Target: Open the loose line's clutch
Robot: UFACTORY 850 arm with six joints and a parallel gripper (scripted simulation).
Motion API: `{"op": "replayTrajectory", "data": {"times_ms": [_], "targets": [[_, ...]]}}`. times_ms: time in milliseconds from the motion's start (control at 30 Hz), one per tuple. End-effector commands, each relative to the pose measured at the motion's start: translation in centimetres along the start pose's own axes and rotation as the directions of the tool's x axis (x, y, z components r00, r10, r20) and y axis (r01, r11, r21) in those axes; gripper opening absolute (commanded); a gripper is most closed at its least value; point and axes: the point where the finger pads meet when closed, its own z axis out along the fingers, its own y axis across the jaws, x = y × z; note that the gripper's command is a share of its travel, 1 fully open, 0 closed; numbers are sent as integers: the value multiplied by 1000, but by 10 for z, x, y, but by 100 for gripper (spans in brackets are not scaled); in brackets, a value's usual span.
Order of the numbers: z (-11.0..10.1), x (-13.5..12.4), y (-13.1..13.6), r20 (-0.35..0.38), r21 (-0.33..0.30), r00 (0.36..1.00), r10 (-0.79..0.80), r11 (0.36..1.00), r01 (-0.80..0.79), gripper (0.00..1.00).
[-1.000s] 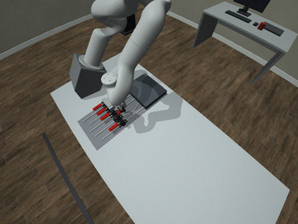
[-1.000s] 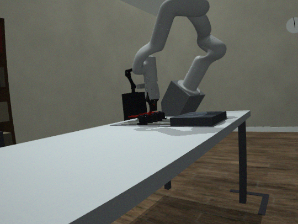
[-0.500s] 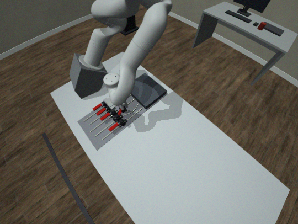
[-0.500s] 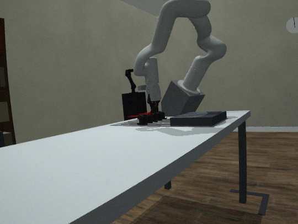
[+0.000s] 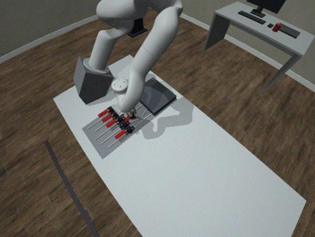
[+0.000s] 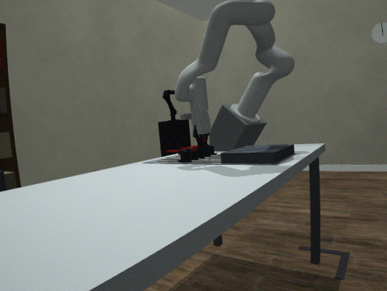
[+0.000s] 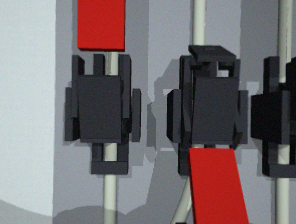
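Five pale control lines run across a dark grey plate (image 5: 99, 147) through black clutches into the grey console (image 5: 157, 94) (image 6: 258, 153). Three red levers (image 5: 107, 118) lie flat at the far side, and so does the nearest lever (image 5: 119, 134). The fourth clutch's red lever (image 5: 127, 118) (image 7: 215, 185) is swung up and over towards the console side. My gripper (image 5: 132, 114) (image 6: 201, 137) is down at this clutch (image 7: 215, 107) and shut on that lever. In the wrist view the neighbouring clutch (image 7: 100, 107) has its lever (image 7: 101, 24) flat the other way. My fingertips are hidden there.
The arm's grey base block (image 5: 90, 83) stands just behind the plate. A black box (image 6: 173, 136) stands behind the clutches in the exterior view. The long white table (image 5: 189, 163) stretches away from the plate. A desk (image 5: 262, 29) stands far off.
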Motion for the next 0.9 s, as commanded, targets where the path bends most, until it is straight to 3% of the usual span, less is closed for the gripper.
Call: {"op": "replayTrajectory", "data": {"times_ms": [0,867], "targets": [[4,-1,0,-2,0,1000,0,1000,0,0],[25,-6,0,-2,0,1000,0,1000,0,0]]}}
